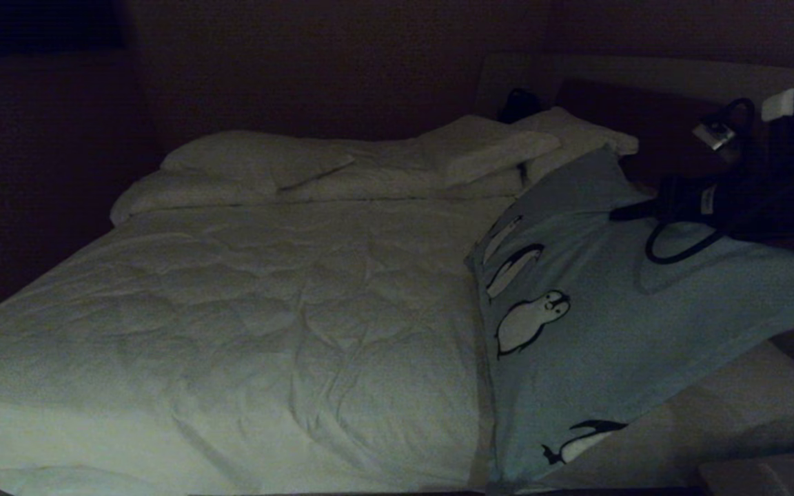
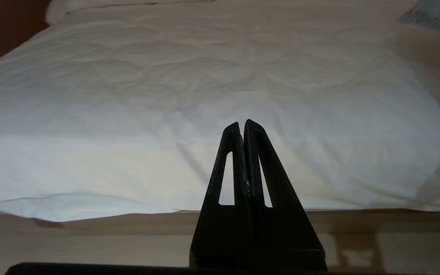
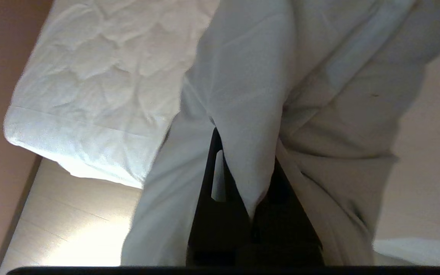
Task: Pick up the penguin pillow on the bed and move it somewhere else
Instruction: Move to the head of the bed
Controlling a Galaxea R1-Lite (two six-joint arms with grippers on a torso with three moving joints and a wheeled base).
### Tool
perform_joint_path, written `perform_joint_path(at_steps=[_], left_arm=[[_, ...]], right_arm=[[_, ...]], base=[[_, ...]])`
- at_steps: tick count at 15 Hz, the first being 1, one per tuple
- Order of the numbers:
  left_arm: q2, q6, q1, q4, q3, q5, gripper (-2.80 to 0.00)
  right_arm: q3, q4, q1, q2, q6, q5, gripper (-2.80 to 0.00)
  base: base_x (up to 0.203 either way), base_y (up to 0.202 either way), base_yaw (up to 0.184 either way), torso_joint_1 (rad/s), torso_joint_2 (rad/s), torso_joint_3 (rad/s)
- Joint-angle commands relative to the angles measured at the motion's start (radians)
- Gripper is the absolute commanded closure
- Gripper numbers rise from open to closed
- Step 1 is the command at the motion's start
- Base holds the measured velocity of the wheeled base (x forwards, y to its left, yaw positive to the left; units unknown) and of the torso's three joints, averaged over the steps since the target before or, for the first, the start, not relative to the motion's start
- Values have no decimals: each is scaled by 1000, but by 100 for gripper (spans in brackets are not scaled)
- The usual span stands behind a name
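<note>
The penguin pillow (image 1: 611, 310), pale blue-grey with black-and-white penguins along one edge, hangs slanted over the right side of the bed (image 1: 266, 310). Its upper part is raised and its lower end reaches the bed's near edge. My right gripper (image 1: 635, 210) is up at the pillow's raised part and is shut on a fold of the pillow (image 3: 250, 95). That cloth runs between both fingers and hides the tip of one. My left gripper (image 2: 243, 124) is shut and empty, held low before the foot of the bed. A corner of the pillow (image 2: 434, 15) shows far off to one side.
Several plain white pillows (image 1: 369, 162) are stacked at the head of the bed, below a pale headboard (image 1: 645, 76). The wrinkled white duvet (image 2: 166, 95) covers the mattress. A pale bed frame (image 2: 90, 236) runs under it, and light flooring (image 3: 71, 229) lies beside the bed.
</note>
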Motion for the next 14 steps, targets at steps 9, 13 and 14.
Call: perform_joint_path(at_steps=[9, 13, 14], left_arm=[[0, -4, 0, 1, 0, 1, 0], [0, -1, 0, 0, 0, 1, 0], [0, -1, 0, 0, 0, 1, 0]], right_arm=[[62, -2, -125, -8, 15, 14, 0], [79, -3, -195, -12, 19, 95, 0], [74, -3, -208, -11, 20, 106, 0]], base=[[0, -135, 0, 2, 3, 2], [0, 0, 0, 0, 0, 0], [0, 0, 0, 0, 0, 0]])
